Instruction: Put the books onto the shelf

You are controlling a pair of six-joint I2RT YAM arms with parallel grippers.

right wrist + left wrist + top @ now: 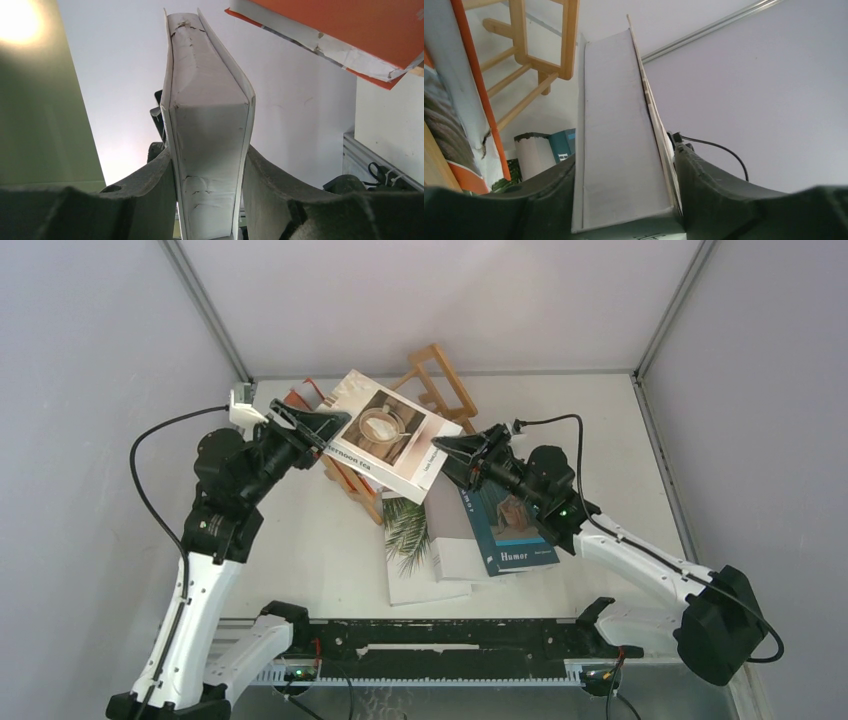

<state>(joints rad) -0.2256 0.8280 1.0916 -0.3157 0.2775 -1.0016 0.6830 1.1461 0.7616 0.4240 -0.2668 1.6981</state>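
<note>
The white book with the cup picture [385, 435] hangs tilted above the light-wood shelf [435, 380]. My left gripper [335, 425] is closing on its left edge. In the left wrist view its page block [619, 140] fills the gap between the fingers [549, 200]. My right gripper [445, 448] is shut on its right corner, and the right wrist view shows both pads pressed against the covers [207, 125]. An orange-red book [479, 100] stands in the shelf beside the held one. The teal "Humor" book [510, 530], a grey-white book [455, 560] and the palm-leaf book [405, 540] lie flat on the table.
The shelf's ladder-like end frame [524, 45] rises close to the held book's back right side. Grey enclosure walls [100, 340] and metal corner posts [210, 310] bound the table. The black rail holding the arm bases [440, 635] runs along the near edge.
</note>
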